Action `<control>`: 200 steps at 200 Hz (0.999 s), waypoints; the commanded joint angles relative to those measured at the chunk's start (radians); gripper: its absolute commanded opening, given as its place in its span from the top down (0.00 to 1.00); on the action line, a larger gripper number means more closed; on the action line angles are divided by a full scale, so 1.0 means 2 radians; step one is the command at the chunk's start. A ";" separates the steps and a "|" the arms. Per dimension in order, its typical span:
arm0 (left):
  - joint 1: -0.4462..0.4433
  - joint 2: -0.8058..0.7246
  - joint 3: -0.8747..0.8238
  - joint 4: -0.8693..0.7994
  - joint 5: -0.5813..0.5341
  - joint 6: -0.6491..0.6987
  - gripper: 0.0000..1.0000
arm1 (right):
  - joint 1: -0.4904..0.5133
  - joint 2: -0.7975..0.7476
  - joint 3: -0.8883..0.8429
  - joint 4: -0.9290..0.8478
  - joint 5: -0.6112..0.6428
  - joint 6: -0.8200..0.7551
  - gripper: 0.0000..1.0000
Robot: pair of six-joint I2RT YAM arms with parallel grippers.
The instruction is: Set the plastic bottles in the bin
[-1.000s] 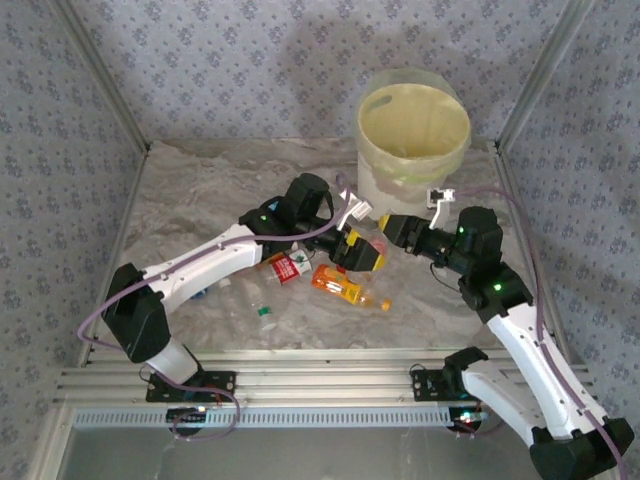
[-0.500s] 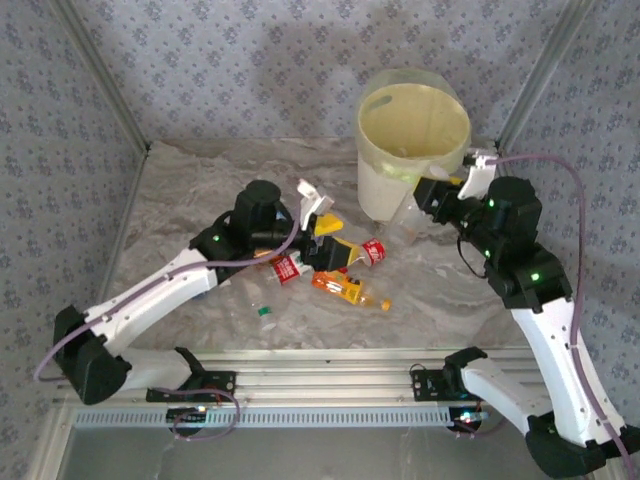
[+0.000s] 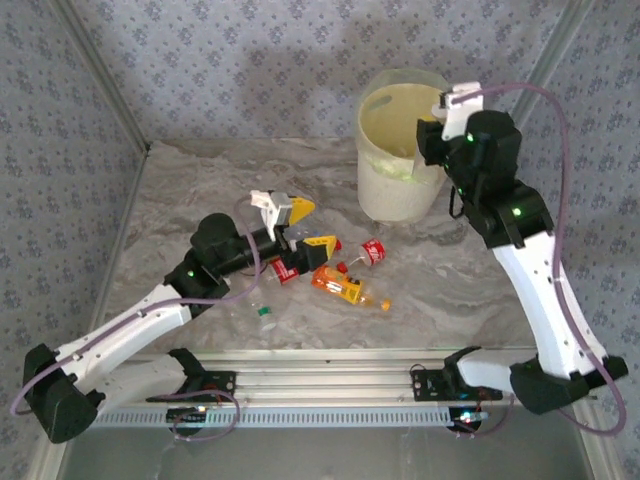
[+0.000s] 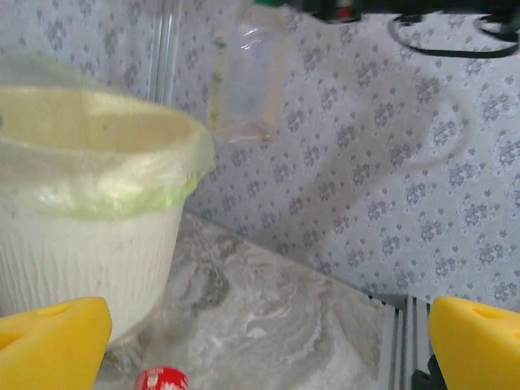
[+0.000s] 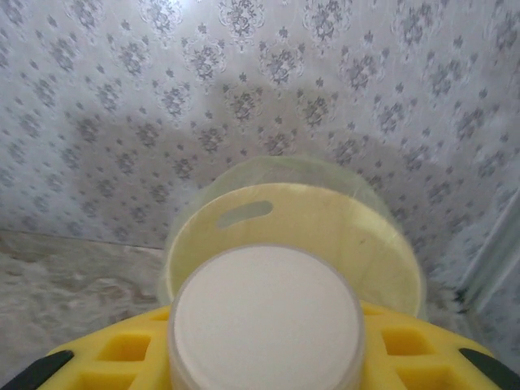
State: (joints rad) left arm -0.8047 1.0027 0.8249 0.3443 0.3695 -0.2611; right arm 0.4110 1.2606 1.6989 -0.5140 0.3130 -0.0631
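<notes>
Green bit: small green piece on the table, nearest you, near-left of the bottles
Orange bottle: orange-label bottle lies flat mid-table, long axis left to right
Left red bottle: red-label bottle just left of the orange one, under your left gripper
Right red bottle: red-banded bottle just beyond the orange one, near side of the bin
Left gripper: your left gripper hangs over the left red bottle, jaws spread wide, nothing between the yellow fingers
Bin: the bin stands far right on the table, bag lining folded over its rim
Right gripper: your right gripper sits at the bin's right rim, clamped on a clear bottle
Held bottle: hangs base-down just outside the bin's right rim
</notes>
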 commanded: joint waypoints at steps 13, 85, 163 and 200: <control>0.003 -0.020 -0.009 0.060 0.023 0.027 0.00 | 0.016 0.064 0.066 0.032 0.085 -0.116 0.65; 0.003 -0.010 0.010 0.030 0.075 0.041 0.00 | 0.010 0.221 0.183 -0.006 0.105 -0.229 0.66; 0.002 0.005 0.019 0.004 0.080 0.054 0.00 | -0.034 0.352 0.279 -0.148 0.015 -0.188 0.65; 0.002 0.013 0.025 -0.016 0.081 0.068 0.00 | -0.046 0.372 0.278 -0.178 -0.041 -0.166 0.62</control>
State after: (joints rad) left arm -0.8047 1.0225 0.8211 0.3355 0.5091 -0.1635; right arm 0.3294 1.9888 2.2169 -0.7975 0.3267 -0.4385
